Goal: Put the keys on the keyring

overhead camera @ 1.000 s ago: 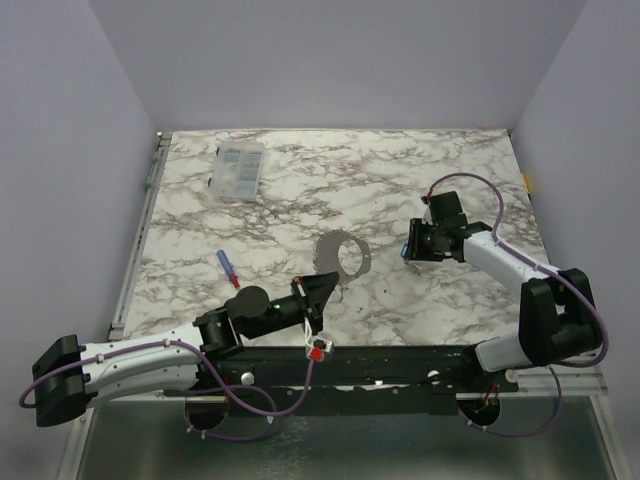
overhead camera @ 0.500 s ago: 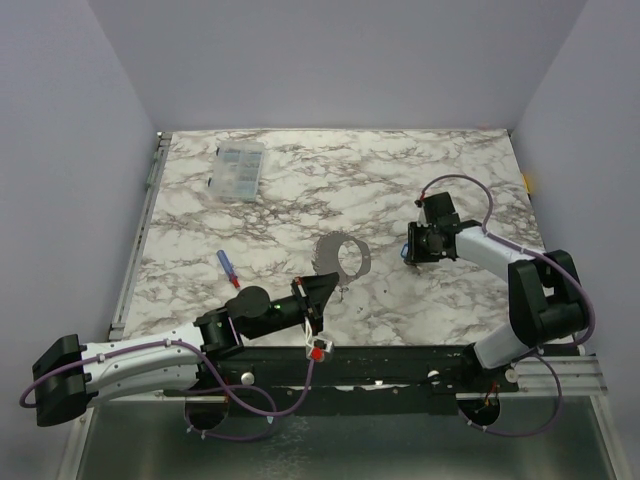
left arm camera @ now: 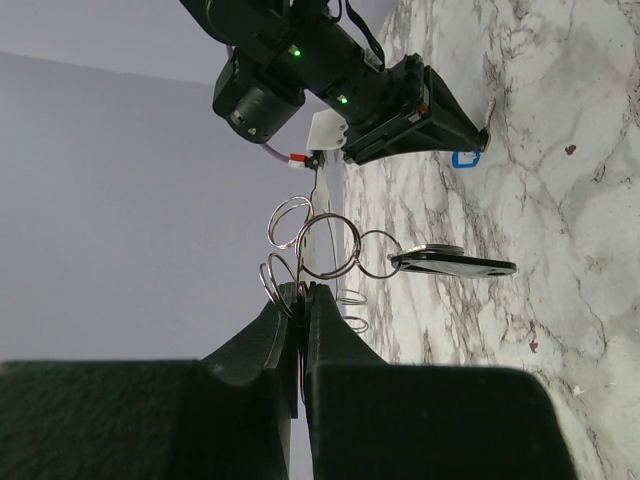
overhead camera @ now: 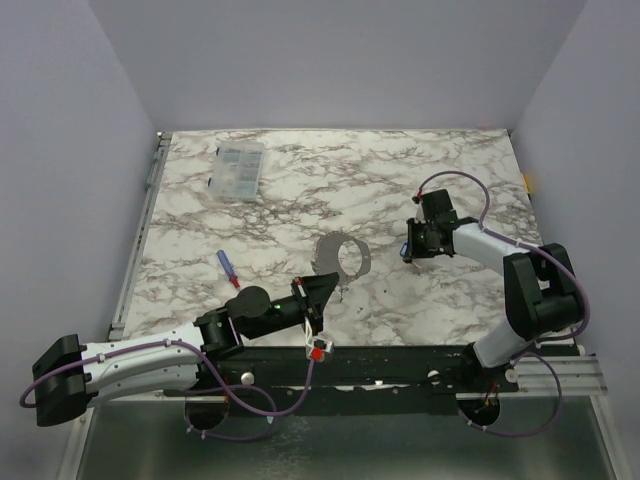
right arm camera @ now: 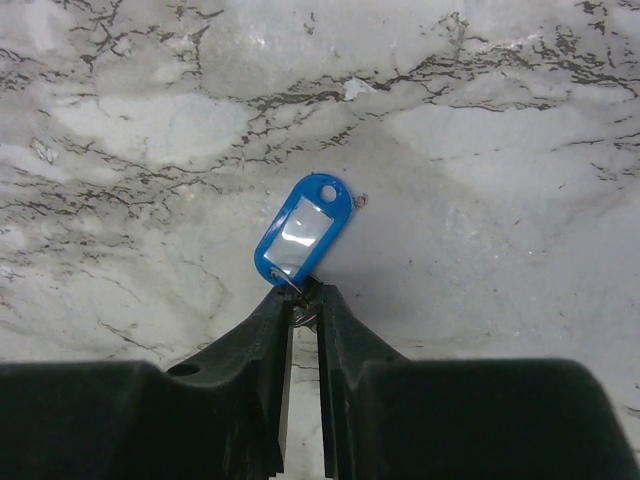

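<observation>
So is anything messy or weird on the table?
Nothing is spilled or broken. The oddest bit is the bunch of wire rings pinched in the left gripper: several loops hang linked together in the air, with a dark tag on the end. A small blue and red thing lies alone, off to the left.

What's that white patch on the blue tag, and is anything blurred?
Right wrist view: that patch is glare on the blue key tag's clear window; the right tool's dark fingers show little detail. Left wrist view: picture lies sideways, wire rings sharp against the plain wall. Top view: even light, faint shadows.
</observation>
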`<action>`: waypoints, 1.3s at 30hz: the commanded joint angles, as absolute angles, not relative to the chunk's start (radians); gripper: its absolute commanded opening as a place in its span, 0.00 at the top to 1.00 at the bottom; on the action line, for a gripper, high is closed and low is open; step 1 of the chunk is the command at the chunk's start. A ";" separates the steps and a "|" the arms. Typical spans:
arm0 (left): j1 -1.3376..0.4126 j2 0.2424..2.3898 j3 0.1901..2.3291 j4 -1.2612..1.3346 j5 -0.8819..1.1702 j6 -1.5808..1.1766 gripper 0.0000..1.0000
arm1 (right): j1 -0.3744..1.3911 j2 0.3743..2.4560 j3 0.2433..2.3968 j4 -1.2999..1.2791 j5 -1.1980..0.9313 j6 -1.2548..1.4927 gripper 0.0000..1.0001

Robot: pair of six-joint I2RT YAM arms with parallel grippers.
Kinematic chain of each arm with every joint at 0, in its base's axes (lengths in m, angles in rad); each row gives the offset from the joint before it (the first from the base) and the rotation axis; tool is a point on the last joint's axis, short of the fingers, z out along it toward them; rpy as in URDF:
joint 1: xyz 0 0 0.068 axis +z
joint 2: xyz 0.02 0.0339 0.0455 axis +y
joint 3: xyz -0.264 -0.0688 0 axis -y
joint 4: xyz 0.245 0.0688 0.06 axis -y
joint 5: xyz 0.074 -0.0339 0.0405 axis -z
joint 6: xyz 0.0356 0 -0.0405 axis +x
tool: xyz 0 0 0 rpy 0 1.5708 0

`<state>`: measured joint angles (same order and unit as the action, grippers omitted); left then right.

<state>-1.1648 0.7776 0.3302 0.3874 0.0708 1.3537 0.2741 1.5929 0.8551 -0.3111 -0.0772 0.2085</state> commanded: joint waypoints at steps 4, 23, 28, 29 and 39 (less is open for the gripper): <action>-1.161 0.767 0.321 0.426 0.092 1.350 1.00 | 0.279 1.615 0.883 -0.304 -0.092 0.186 0.92; -1.161 0.773 0.318 0.428 0.096 1.344 1.00 | 0.280 1.435 0.919 -0.442 -0.168 0.096 0.99; -1.160 0.778 0.317 0.431 0.092 1.345 1.00 | 0.286 1.380 0.940 -0.498 -0.200 0.068 0.99; -1.161 0.780 0.318 0.432 0.093 1.345 1.00 | 0.289 1.365 0.947 -0.511 -0.210 0.064 0.99; -1.160 0.786 0.318 0.437 0.094 1.347 1.00 | 0.406 1.263 1.018 -0.615 -0.295 0.013 0.99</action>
<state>-1.1648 0.7879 0.3191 0.3874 0.0708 1.3464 0.3435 1.2938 0.9646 -0.5381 -0.2352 0.0551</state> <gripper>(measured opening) 0.047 0.016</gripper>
